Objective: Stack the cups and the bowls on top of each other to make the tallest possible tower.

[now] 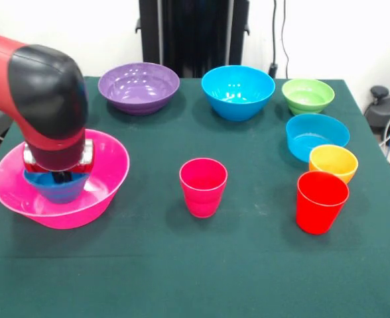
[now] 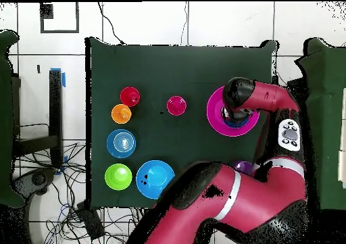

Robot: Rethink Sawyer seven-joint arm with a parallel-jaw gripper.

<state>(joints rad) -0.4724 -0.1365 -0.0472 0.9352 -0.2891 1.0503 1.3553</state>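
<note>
On a dark green tablecloth (image 1: 248,265) before a white wall (image 1: 327,33): gripper (image 1: 61,176) inside huge pink bowl (image 1: 109,159), over small dark blue bowl (image 1: 59,191); grip state indiscernible.

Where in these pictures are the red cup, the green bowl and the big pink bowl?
red cup (image 1: 322,203), front view, on its outer side wall.
green bowl (image 1: 308,95), front view, on its inner wall.
big pink bowl (image 1: 109,163), front view, on its bare inner wall, right side.

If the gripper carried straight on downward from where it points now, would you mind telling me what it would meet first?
Either the small dark blue bowl or, if the gripper already holds that, the huge pink bowl's floor, met by the held bowl; grip state is indiscernible. Contact may already exist; depth is unclear.
</note>
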